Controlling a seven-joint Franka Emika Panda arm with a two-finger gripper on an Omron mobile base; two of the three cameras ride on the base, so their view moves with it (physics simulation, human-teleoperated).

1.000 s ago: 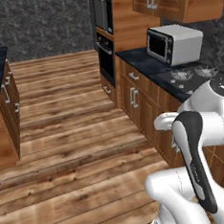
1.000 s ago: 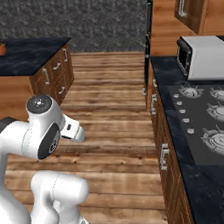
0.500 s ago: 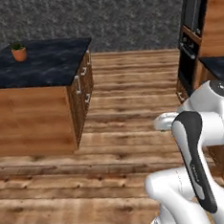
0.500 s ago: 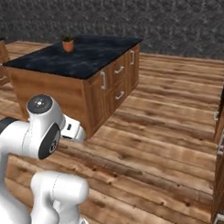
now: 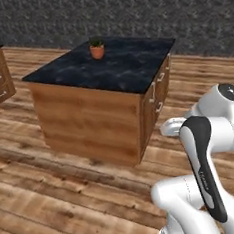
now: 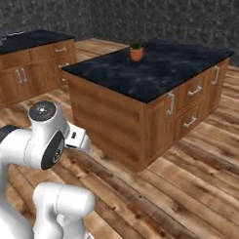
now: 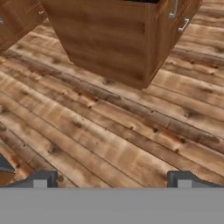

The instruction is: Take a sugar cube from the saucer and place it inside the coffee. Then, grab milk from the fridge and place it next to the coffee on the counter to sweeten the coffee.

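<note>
Wooden floor planks (image 7: 109,131) are being viewed nearest, beneath the tool (image 7: 111,179), whose fingertips (image 7: 41,178) are being held wide apart with nothing between them, presumably for travel. Beyond, an island table (image 5: 110,69) with wooden drawer fronts is being faced; a potted plant (image 5: 97,48) is being carried on its black top. Saucer, coffee and fridge are being left unlocated.

Island counter (image 7: 109,39) top in frame
</note>
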